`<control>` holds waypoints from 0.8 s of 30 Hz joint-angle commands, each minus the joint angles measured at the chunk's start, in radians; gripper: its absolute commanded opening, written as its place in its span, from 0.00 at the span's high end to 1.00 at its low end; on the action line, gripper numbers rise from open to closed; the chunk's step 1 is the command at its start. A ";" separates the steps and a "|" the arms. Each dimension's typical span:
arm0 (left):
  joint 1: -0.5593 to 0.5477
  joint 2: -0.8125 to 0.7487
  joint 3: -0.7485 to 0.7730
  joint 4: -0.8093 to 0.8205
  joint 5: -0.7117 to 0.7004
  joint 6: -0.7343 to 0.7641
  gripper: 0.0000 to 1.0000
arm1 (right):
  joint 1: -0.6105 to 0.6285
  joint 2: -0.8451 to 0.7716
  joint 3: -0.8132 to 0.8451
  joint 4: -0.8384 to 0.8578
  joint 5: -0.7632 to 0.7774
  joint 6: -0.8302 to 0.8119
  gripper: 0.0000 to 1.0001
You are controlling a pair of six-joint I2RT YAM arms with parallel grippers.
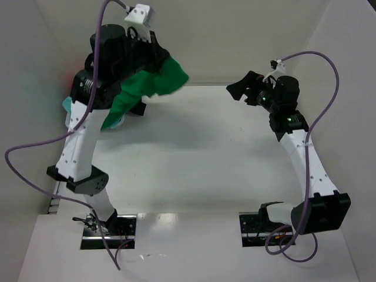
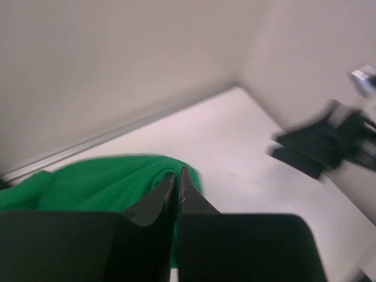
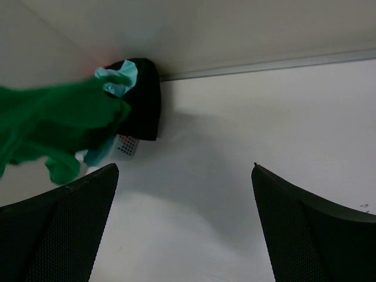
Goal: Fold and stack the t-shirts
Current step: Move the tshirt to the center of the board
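Left pincer (image 2: 177, 174) pinching green t-shirt (image 2: 88, 182) — black t-shirt (image 3: 147, 100) behind, right pincer (image 3: 185, 168) agape

green t-shirt (image 1: 154, 87): bunched, lifted, pinched in left hand (image 2: 178, 174) | turquoise t-shirt (image 3: 122, 75), black t-shirt (image 3: 147, 100): heaped, far-left corner

A white surface (image 1: 194, 158) sits boxed in by plain off-white walls (image 1: 23, 88), the back wall (image 3: 235, 29) straight ahead of the right end effector (image 3: 185, 167). A pale metal strip (image 3: 264, 66) lines the seam there, and soft light leaves faint shadows (image 3: 194, 135) ahead of it.
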 commanded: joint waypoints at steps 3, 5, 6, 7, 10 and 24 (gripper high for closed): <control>-0.059 -0.086 -0.206 -0.077 0.131 -0.005 1.00 | 0.011 -0.145 -0.004 0.011 0.079 0.026 0.00; -0.059 -0.173 -0.481 0.001 0.122 -0.020 1.00 | 0.011 -0.176 -0.018 -0.034 0.119 0.026 0.00; -0.059 -0.204 -0.561 0.074 0.131 -0.039 1.00 | 0.011 -0.207 -0.027 -0.046 0.149 0.026 0.00; -0.059 -0.269 -0.636 0.119 0.166 -0.054 1.00 | 0.011 -0.222 -0.027 -0.070 0.163 0.026 0.00; -0.059 -0.362 -0.886 0.289 0.284 -0.097 0.91 | 0.011 -0.253 -0.045 -0.099 0.184 0.026 0.00; -0.059 -0.275 -0.852 0.326 0.275 -0.130 1.00 | 0.114 -0.273 -0.281 -0.064 -0.014 0.025 0.00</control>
